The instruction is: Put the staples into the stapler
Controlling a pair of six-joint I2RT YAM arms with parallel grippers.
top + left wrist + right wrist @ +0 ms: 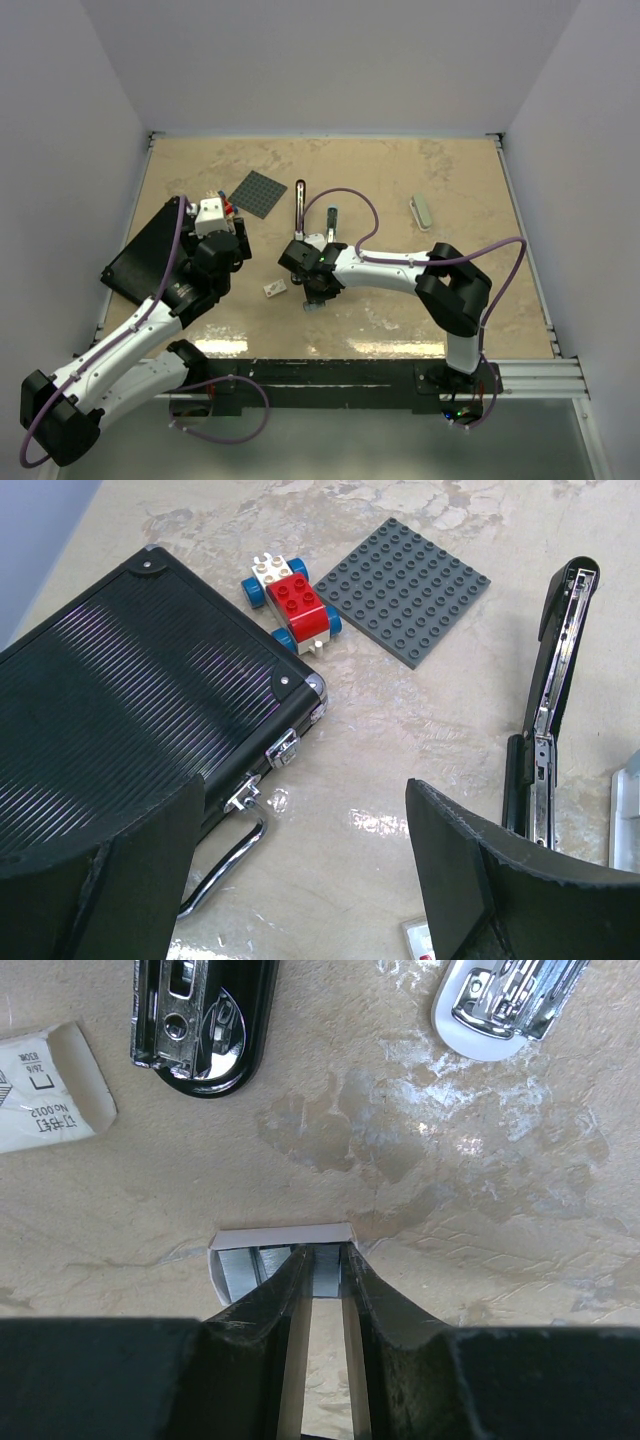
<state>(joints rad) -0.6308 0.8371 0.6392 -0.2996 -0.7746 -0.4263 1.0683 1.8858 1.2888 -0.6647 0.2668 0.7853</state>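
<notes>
The staples (240, 1268) lie as grey ribbed strips in a small open white tray (282, 1233) on the table. My right gripper (325, 1260) reaches down into that tray, with its fingers part open around one strip. In the top view the right gripper (314, 296) is just below the black stapler (300, 203), which lies swung open. The stapler's rounded end also shows in the right wrist view (200, 1020), and its open channel shows in the left wrist view (553, 670). My left gripper (305, 810) is open and empty above bare table, beside a black case (120, 710).
A little white box (274, 289) lies left of the right gripper. A grey baseplate (258, 193) and a toy brick car (292, 602) sit at the back left. A pale grey-white stapler-like object (422, 212) lies at the back right. The black case (150, 250) fills the left.
</notes>
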